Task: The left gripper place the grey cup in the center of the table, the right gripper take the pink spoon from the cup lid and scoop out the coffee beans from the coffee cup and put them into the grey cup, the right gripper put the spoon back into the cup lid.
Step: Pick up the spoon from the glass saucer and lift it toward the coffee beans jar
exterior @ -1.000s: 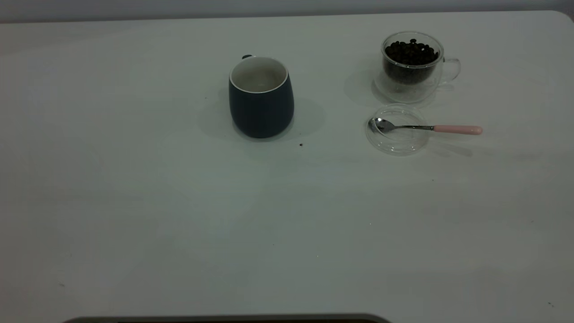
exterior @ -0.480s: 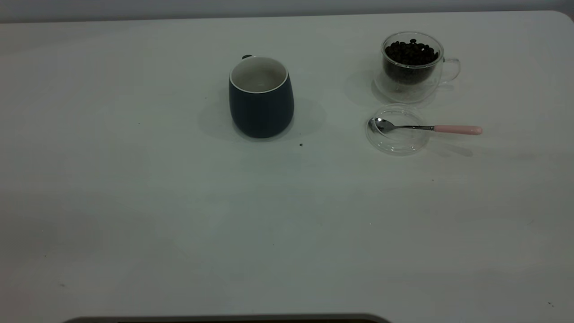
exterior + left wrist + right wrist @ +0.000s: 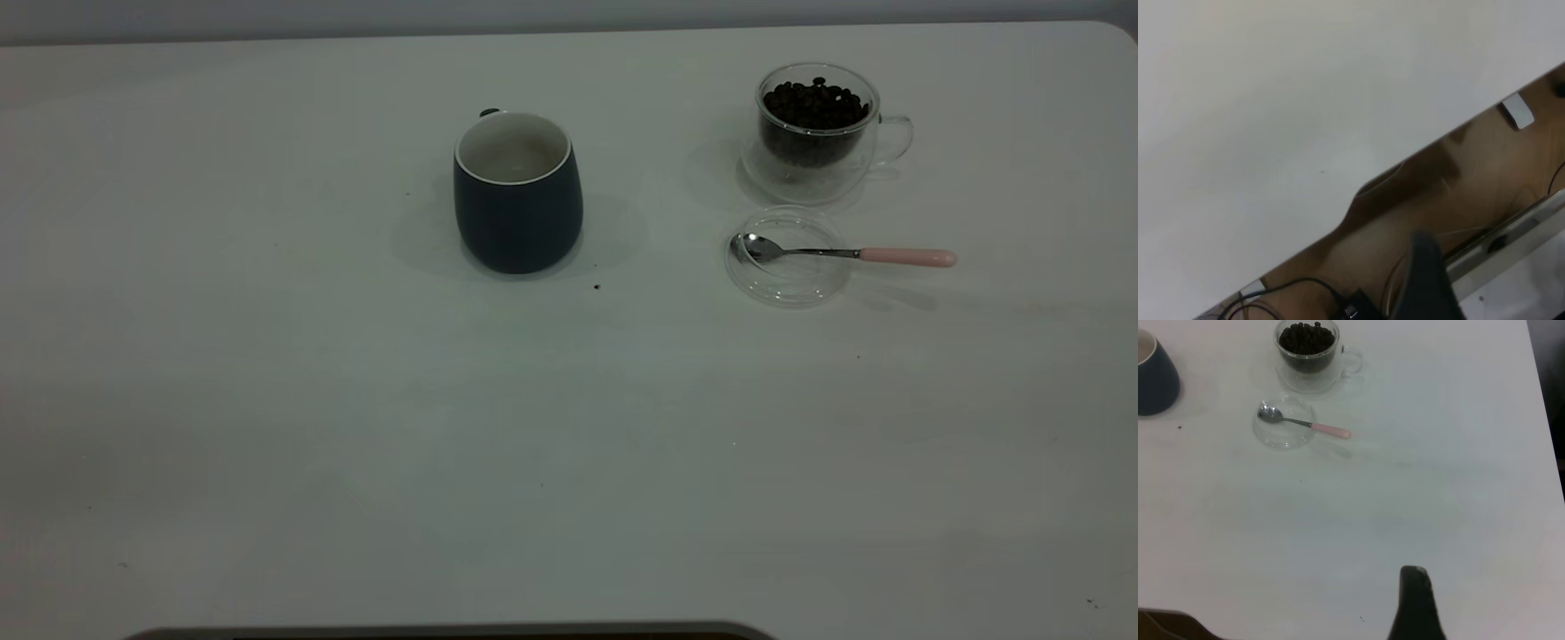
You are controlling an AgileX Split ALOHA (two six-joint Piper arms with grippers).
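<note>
Grey cup [image 3: 518,191] upright near table [image 3: 356,427] centre — dark blue-grey body, white inside and rim, widest near base, small dark handle at far side. Coffee cup [image 3: 818,133] well apart toward right: clear double-walled glass, loop handle, heaped with glossy dark coffee beans [image 3: 816,102]. Cup lid [image 3: 787,276] just in front of it, clear shallow disc. Pink spoon [image 3: 845,253] lies across lid — metal bowl inside, pink handle end past rim. Right gripper [image 3: 1417,607] only dark shape over bare table, well apart from the spoon; finger state cannot be told. Left gripper [image 3: 1426,280] likewise, at table edge.
</note>
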